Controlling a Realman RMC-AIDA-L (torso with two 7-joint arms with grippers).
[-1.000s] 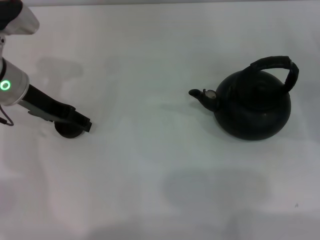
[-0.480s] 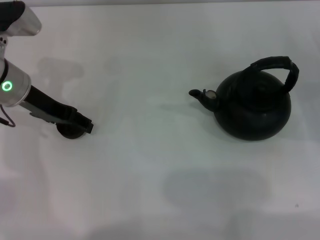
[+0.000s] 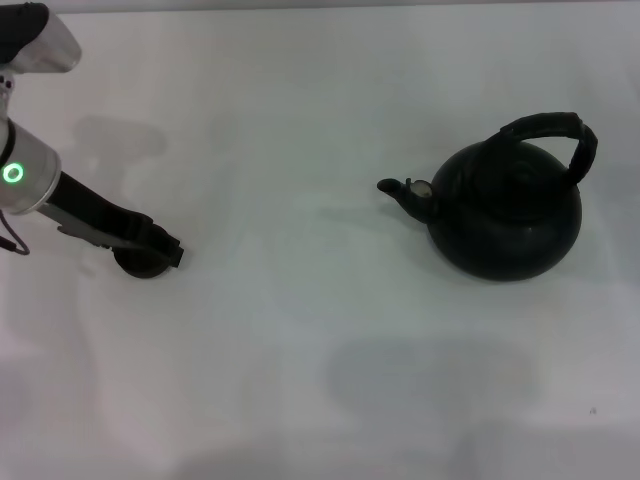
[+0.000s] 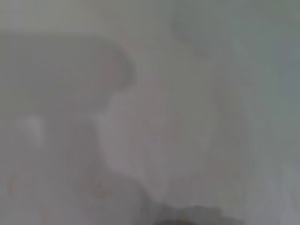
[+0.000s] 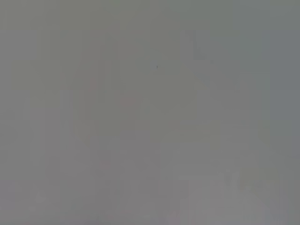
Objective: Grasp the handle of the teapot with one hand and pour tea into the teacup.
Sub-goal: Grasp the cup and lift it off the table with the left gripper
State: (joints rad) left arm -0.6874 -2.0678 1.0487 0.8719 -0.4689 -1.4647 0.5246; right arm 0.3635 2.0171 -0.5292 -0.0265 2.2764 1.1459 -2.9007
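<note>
The large black teapot [image 3: 505, 210] stands on the white table at the right, its short spout [image 3: 400, 190] pointing left. Its thick black arched handle [image 3: 555, 130] rises over the top, and nothing touches it. The tiny dark teacup [image 3: 135, 265] sits at the far left, mostly hidden under my left gripper [image 3: 165, 248]. The gripper reaches in from the left edge and lies right over the cup; whether it holds the cup does not show. My right gripper is out of view. Both wrist views show only blurred pale surface.
The white table [image 3: 300, 330] spreads between the cup and the teapot with nothing on it. My left arm's silver link with a green light [image 3: 12, 173] sits at the left edge. A faint shadow [image 3: 430, 375] lies at the front.
My left gripper has shifted very slightly to the right and toward the front over the cup. The teapot has not moved.
</note>
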